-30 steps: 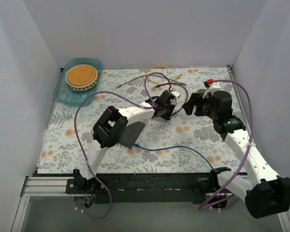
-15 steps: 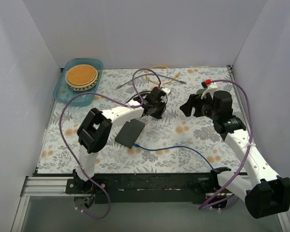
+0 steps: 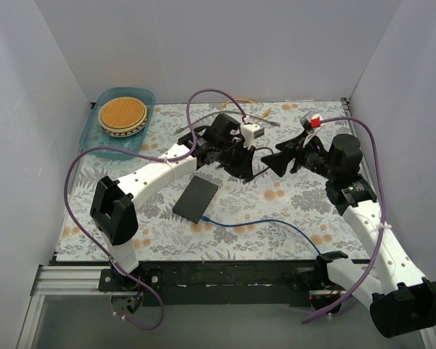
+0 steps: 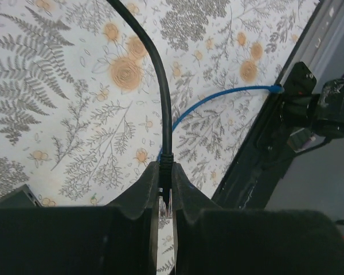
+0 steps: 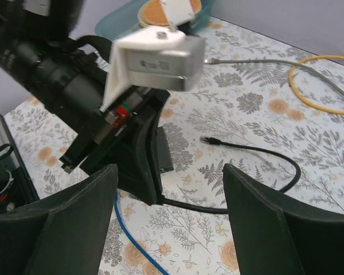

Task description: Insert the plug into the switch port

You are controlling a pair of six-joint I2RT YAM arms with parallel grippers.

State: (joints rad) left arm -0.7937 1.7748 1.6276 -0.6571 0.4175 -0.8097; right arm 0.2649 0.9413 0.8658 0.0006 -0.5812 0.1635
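The left gripper (image 4: 164, 175) is clamped on the clear plug (image 4: 165, 203) of a black cable (image 4: 160, 97), the plug pinched between its two fingers and the cable running away from the fingertips over the floral tablecloth (image 3: 298, 211). Seen from above, this gripper is near the middle of the table. The switch (image 3: 196, 198) lies flat on the cloth close by, toward the near edge and to the left of the gripper, not touching it. Only a dark corner of the switch shows at the lower left edge of the left wrist view. The right gripper (image 3: 276, 161) faces the left one from just beside it, its fingers spread wide and holding nothing. In its wrist view the black cable curls across the cloth to a free end (image 5: 205, 139) lying loose. A blue cable (image 3: 261, 222) trails from the switch's near end toward the right arm's base, and it is plugged into the switch. A yellow cable (image 3: 237, 100) and a grey cable (image 5: 258, 61) lie near the far wall. A teal tray (image 3: 94, 138) holding a round wooden-topped dish (image 3: 122, 113) sits in the far left corner.
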